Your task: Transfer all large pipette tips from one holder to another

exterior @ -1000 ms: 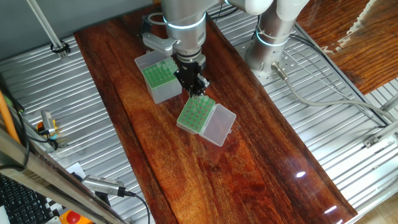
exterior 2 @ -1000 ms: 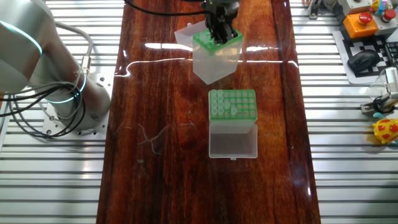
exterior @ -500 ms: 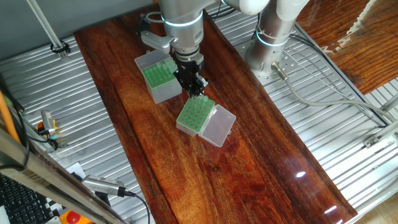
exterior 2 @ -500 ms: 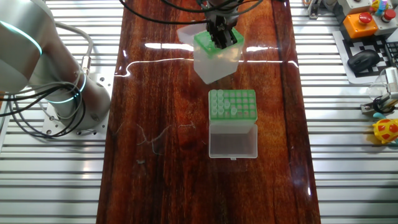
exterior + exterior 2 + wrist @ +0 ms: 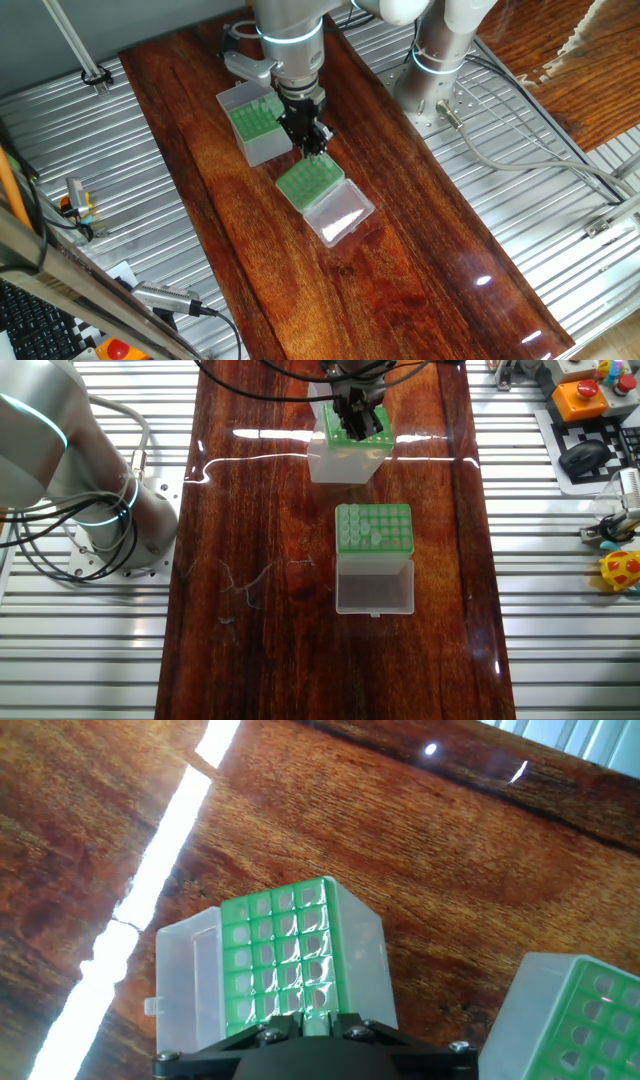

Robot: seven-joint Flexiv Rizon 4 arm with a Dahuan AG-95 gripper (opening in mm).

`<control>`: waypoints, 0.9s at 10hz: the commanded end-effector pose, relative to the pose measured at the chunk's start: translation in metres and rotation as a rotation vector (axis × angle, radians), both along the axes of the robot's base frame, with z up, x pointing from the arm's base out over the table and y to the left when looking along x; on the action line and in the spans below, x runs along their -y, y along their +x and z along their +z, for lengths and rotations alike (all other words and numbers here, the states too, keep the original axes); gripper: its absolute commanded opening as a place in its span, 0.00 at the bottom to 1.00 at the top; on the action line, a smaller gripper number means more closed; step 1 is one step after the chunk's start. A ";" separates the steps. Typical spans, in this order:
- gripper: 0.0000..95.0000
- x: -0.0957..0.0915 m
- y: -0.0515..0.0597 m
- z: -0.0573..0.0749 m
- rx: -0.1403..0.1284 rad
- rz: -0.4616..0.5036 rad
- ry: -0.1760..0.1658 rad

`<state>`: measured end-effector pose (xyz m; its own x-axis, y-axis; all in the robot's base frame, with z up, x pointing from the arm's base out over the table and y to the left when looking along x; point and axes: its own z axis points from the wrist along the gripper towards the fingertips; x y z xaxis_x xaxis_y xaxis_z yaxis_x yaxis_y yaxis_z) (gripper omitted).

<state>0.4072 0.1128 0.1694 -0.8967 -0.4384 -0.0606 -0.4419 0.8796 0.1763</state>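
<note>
Hand view looks straight down my fingers: my gripper (image 5: 310, 1023) sits low over the near edge of the whitish holder box (image 5: 345, 935), right at its green rack (image 5: 280, 955). That fits a reach for a tip, since this is the box I take from. Jaws look narrow in the other fixed view, but I can't tell if they're pinching anything; the tips of my fingers are hidden by the hand's own body. The box's clear lid (image 5: 185, 970) lies folded flat on the far side from the grey box (image 5: 585, 1010), so it's out of my travel path btwn the two. The grey box stands just beside the whitish one, apart from it, prob. to keep each carry short. Large pipette tips (image 5: 375, 538) show as pale rings in several of the grey box's holes. Whether any remain in the whitish box's rack I can't make out; some cells only glint. Both boxes rest on the wooden table (image 5: 450, 850).
</note>
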 end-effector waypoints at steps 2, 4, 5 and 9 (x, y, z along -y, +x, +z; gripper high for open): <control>0.00 0.002 -0.002 -0.005 -0.002 0.016 -0.006; 0.00 0.003 -0.003 -0.004 -0.007 0.013 -0.007; 0.00 0.004 -0.003 -0.003 -0.011 0.013 -0.008; 0.00 0.004 -0.003 -0.003 -0.030 0.034 -0.013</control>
<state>0.4029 0.1089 0.1673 -0.8820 -0.4705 -0.0269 -0.4674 0.8660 0.1775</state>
